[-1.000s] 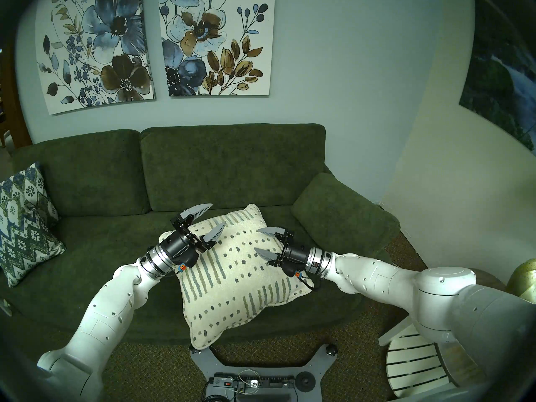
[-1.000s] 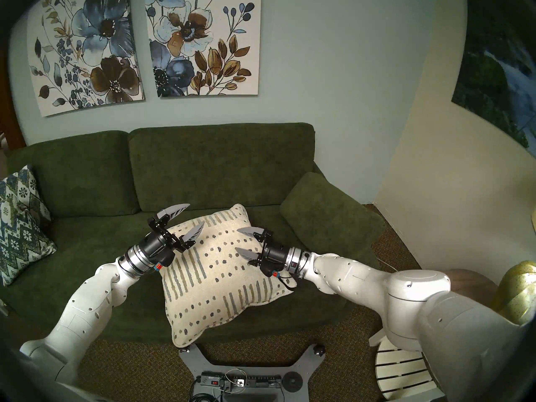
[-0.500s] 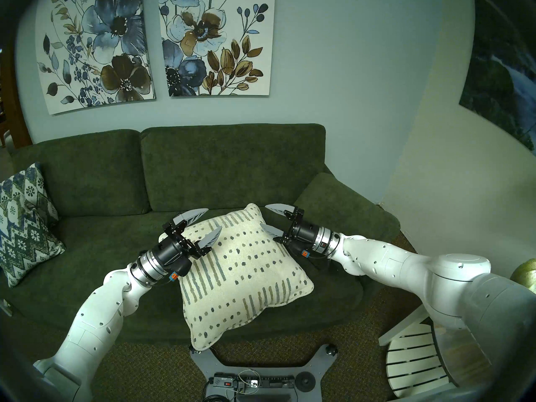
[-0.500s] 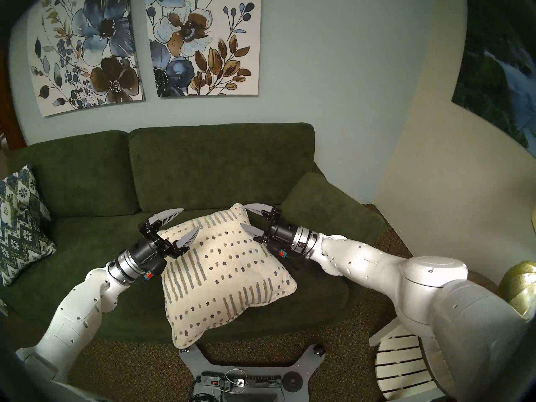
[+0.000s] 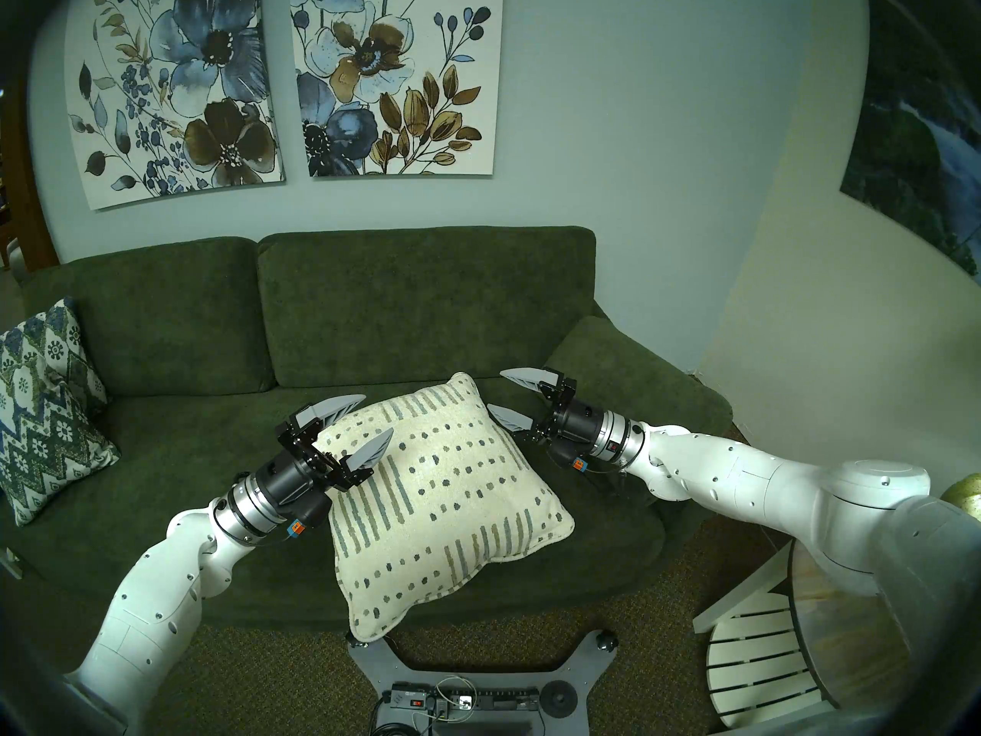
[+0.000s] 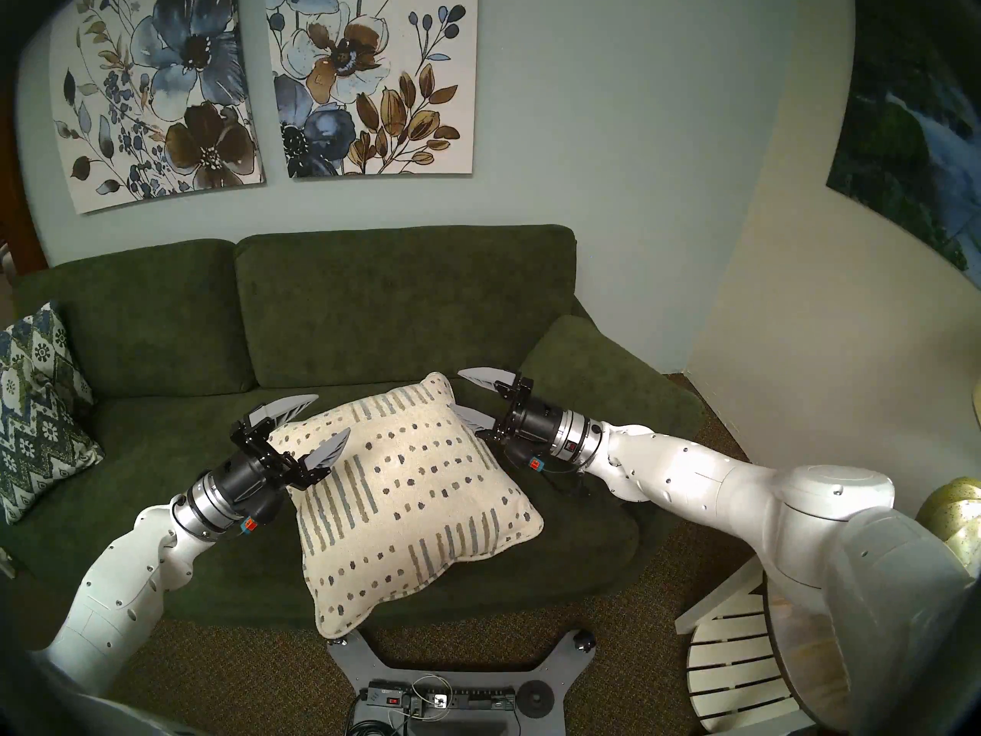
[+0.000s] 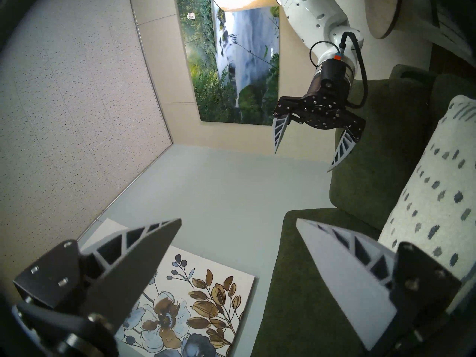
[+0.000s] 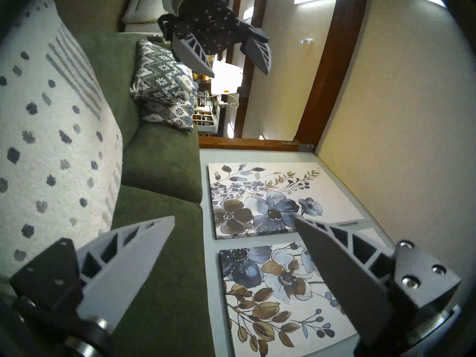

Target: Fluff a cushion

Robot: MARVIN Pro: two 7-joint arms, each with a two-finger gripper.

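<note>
The cream-white cushion (image 5: pixel 446 501) with grey-blue and olive dashes lies flat on the green sofa seat (image 5: pixel 201 469), its near corner hanging over the front edge; it also shows in the right head view (image 6: pixel 414 501) and both wrist views (image 7: pixel 432 199) (image 8: pixel 51 147). My left gripper (image 5: pixel 379 415) (image 6: pixel 334 413) is open and empty, above the cushion's far-left corner. My right gripper (image 5: pixel 495 389) (image 6: pixel 457 391) is open and empty, beside the cushion's far-right edge. Each wrist view shows its own fingers spread, the left (image 7: pixel 238 221) and the right (image 8: pixel 234 218).
A blue-green zigzag pillow (image 5: pixel 45 411) leans at the sofa's left end. The sofa's right armrest (image 5: pixel 631 384) is just behind my right gripper. A white slatted chair (image 5: pixel 759 660) and a round wooden table (image 5: pixel 838 628) stand at the right. My base (image 5: pixel 456 682) stands just short of the sofa front.
Both open grippers have drawn apart off the cushion: the left pulled back toward the near left, the right swung out and back to the cushion's far-right edge. The cushion lies still.
</note>
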